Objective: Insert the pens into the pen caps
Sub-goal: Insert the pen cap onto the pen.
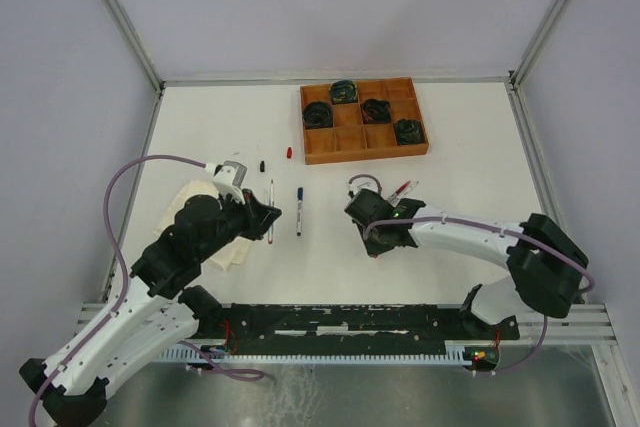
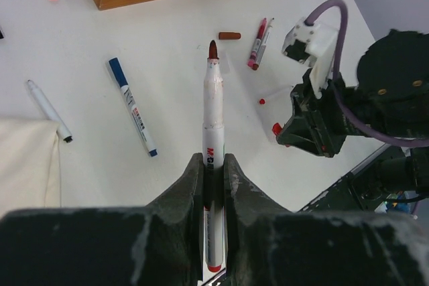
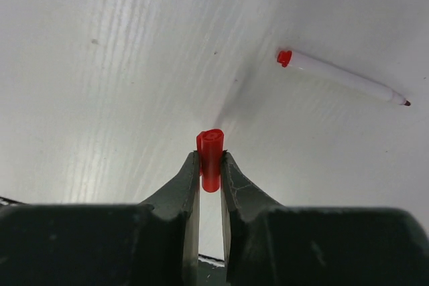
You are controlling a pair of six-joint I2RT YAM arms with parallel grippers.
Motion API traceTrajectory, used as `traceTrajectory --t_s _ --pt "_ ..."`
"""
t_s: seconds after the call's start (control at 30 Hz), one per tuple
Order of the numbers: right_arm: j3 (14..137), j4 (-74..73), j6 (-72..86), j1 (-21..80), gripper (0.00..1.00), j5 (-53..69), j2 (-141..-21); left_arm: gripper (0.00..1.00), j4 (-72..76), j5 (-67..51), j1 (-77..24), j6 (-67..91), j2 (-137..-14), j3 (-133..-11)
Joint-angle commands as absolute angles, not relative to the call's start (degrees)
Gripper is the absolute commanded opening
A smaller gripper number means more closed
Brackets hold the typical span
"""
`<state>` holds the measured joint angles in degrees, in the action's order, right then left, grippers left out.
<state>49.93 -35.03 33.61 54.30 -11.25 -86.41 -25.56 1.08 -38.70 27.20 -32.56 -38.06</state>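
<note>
Left gripper [image 2: 213, 163] clamps a pen [image 2: 212, 102], tip forward; right gripper [image 3: 210, 164] pinches the red cap [image 3: 211, 141], off to the pen's right (well apart).

pens [image 1: 298, 211] lie on table [image 1: 470, 177], tray [image 1: 365, 155] behind, cloth [image 2: 27, 165] to left.

Left arm [image 1: 190, 237] stretched forward, left fingers [image 2: 191, 192] clamped tight, right arm [image 1: 460, 232] bent inward, right fingers [image 3: 190, 189] pinched narrow

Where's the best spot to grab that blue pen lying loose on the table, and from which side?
Mid-barrel on the blue pen, coming straight down from above, jaws crosswise to its length: it lies flat, thin, with nothing touching it.
</note>
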Motion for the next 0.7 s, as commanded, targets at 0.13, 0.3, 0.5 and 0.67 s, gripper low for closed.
traceTrajectory --t_s 0.13,0.3,0.5,0.67 --pt "48.9 -28.7 38.8 54.3 0.01 -15.3 -72.1 0.03 -18.4 -5.9 -38.6 27.1 -36.2 -38.4" --pt "47.3 -24.2 44.0 54.3 0.02 -16.2 -64.9 0.03 -14.9 -10.7 -38.8 27.8 -38.5 -38.0" --pt "42.9 -16.6 51.4 54.3 0.02 -18.4 -57.3 0.03 -11.5 -11.7 -41.2 29.1 -39.1 -36.9" --pt "38.2 -9.3 56.4 54.3 0.02 -20.8 -51.9 0.03 -9.4 -10.7 -45.8 30.2 -40.6 -36.1"
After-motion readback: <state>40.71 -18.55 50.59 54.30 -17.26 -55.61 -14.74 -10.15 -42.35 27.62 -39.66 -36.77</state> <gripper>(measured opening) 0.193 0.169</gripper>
